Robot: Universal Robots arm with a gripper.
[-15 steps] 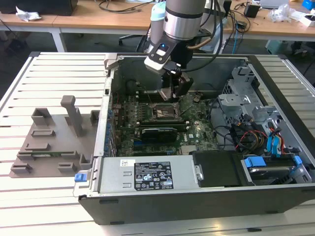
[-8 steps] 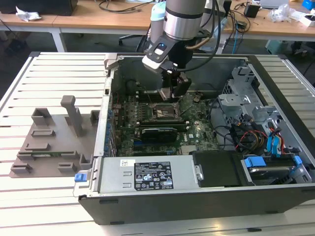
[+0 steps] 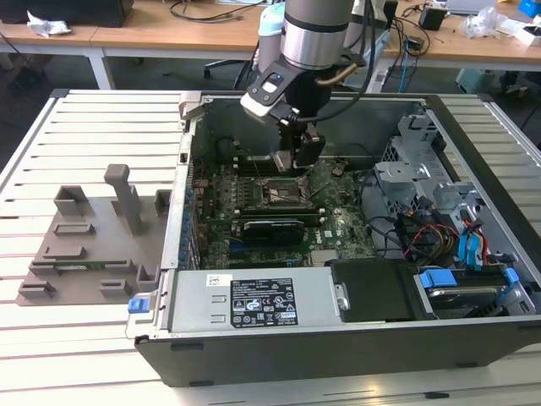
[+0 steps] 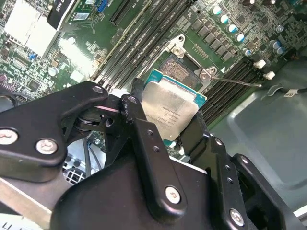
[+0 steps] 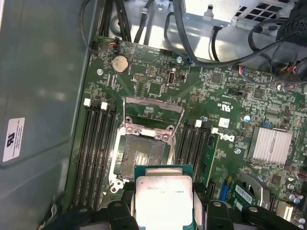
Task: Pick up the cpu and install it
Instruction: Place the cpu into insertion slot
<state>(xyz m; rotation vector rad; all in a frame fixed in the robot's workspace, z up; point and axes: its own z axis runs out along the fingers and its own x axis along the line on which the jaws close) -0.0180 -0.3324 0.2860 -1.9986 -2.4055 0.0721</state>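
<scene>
The cpu (image 5: pixel 163 196) (image 4: pixel 170 108) is sitting between the two black fingers (image 4: pixel 139 115) of the gripper (image 5: pixel 163 203) (image 4: pixel 168 117), with its pale silver top facing both wrist cameras and its green edge showing around the metal. The claw is closing on two opposite edges of the chip and is gripping it firmly. The chip is hanging just above the socket (image 5: pixel 141 160) (image 4: pixel 180 62), apart from it and not seated. In the first wrist view it is covering one edge of the socket, while the rest of the dark contact field is showing.

The metal hold-down frame (image 5: pixel 153 112) is lying flipped open, just beside the socket on the far side from the chip. Long memory slots (image 5: pixel 93 148) are running along two opposite sides of the socket. All of this is sitting on the green motherboard (image 5: pixel 158 86).

In the exterior view the gripper (image 3: pixel 297 156) is reaching down into the open computer case (image 3: pixel 338 355), close over the socket (image 3: pixel 277 193). A black card (image 3: pixel 270 228) is standing near the socket, on the camera's side of it. Past the card, a metal box with a white label (image 3: pixel 245 309) is lying. Well apart from the socket, outside the case toward the exterior view's left, a grey fixture (image 3: pixel 93 237) is resting on the slatted table (image 3: pixel 84 127).
</scene>
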